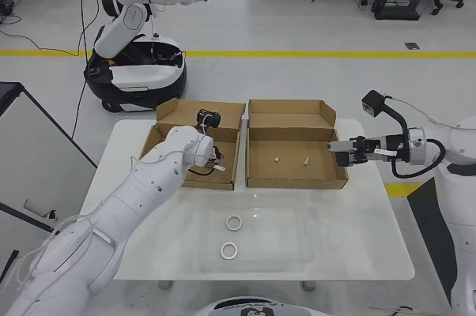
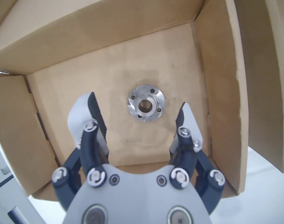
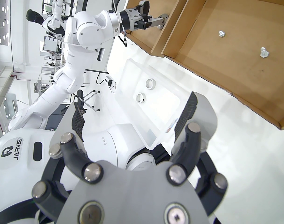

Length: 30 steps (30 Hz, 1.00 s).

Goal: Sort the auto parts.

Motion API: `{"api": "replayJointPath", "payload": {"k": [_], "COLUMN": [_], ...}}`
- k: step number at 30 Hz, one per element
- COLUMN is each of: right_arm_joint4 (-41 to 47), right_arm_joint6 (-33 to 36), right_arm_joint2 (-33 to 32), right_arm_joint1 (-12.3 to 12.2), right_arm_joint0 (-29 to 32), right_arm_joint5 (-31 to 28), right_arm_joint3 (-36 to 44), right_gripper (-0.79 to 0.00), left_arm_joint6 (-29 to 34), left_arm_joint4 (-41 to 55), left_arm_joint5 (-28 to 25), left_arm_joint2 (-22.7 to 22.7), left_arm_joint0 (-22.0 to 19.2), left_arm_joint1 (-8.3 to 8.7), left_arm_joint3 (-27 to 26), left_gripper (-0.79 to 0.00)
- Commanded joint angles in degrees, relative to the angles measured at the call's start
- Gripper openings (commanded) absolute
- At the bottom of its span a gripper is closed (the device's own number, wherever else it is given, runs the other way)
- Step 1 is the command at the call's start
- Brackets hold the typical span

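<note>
Flange one, bolts two, rings two

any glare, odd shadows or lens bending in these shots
Left wrist view: the flange throws bright glints and has a soft dark shadow beside it on the box floor, and the box walls bow as through a wide lens. Right wrist view: the table glares near white, so the clear tray barely stands out. Top view: the light is even and the tray is again faint.

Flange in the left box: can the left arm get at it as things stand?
Probably yes. The left gripper hangs open over the flange, fingers either side of it, nothing between; the flange lies alone on the box floor.
</note>
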<state>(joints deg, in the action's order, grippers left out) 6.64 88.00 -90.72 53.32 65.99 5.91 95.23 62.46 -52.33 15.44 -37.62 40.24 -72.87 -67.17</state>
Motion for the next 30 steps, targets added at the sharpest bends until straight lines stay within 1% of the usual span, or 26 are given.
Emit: {"api": "replayJointPath", "payload": {"k": [1, 5, 10, 14, 17, 24, 30], "right_arm_joint4": [0.0, 0.0, 0.0, 0.0, 0.0, 0.0, 0.0], "right_arm_joint6": [0.0, 0.0, 0.0, 0.0, 0.0, 0.0, 0.0], "right_arm_joint2": [0.0, 0.0, 0.0, 0.0, 0.0, 0.0, 0.0], "right_arm_joint1": [0.0, 0.0, 0.0, 0.0, 0.0, 0.0, 0.0], "right_arm_joint0": [0.0, 0.0, 0.0, 0.0, 0.0, 0.0, 0.0], "right_arm_joint5": [0.0, 0.0, 0.0, 0.0, 0.0, 0.0, 0.0], "right_arm_joint3": [0.0, 0.0, 0.0, 0.0, 0.0, 0.0, 0.0], "right_gripper": [0.0, 0.0, 0.0, 0.0, 0.0, 0.0, 0.0], "left_arm_joint6": [1.0, 4.8, 10.1, 13.9, 15.6, 17.8, 17.8], "left_arm_joint4": [-0.8, -2.2, -3.1, -2.4, -2.1, 0.6, 0.6], "left_arm_joint5": [-0.4, -2.5, -7.2, -12.4, -14.8, -18.4, -18.4], "left_arm_joint2": [-1.5, -5.6, -10.1, -11.8, -12.6, -13.2, -13.2], "left_arm_joint0": [0.9, 3.3, 6.7, 9.5, 11.3, 13.7, 13.7], "left_arm_joint1": [0.68, 2.53, 4.49, 5.48, 6.02, 6.43, 6.43], "left_arm_joint3": [-3.0, -10.3, -19.6, -27.2, -31.3, -36.0, -36.0], "left_gripper": [0.0, 0.0, 0.0, 0.0, 0.0, 0.0, 0.0]}}
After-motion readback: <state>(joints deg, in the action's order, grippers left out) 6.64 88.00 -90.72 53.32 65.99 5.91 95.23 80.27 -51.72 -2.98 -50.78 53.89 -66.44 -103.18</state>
